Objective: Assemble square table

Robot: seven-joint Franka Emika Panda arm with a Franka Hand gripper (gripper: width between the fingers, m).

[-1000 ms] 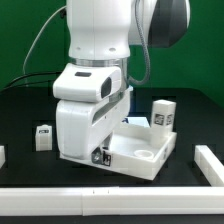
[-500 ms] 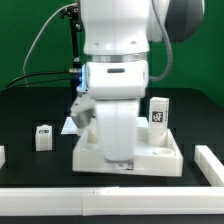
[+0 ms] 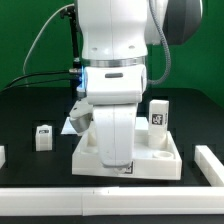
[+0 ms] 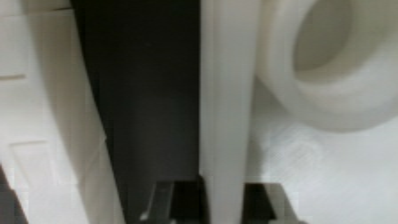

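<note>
The square table top (image 3: 160, 157) lies flat on the black surface, white, with round corner sockets. My gripper (image 3: 125, 168) is down at its front edge. In the wrist view my gripper (image 4: 222, 192) has its two dark fingers (image 4: 183, 203) on either side of the top's thin upright rim (image 4: 228, 110) and is shut on it. A round socket (image 4: 347, 60) shows beside the rim. One tagged leg (image 3: 158, 112) stands upright at the top's back right corner. A second leg (image 3: 43, 137) stands apart on the exterior view's left.
A long white rail (image 3: 100, 196) edges the front of the black surface, with a white end piece (image 3: 210, 162) on the exterior view's right. The marker board (image 3: 72, 124) lies behind my arm. The arm's body hides much of the top.
The arm has swung to the exterior view's right and the table top has turned from a skewed pose to square with the front rail. The left leg stayed put; the leg on the top turned with it.
</note>
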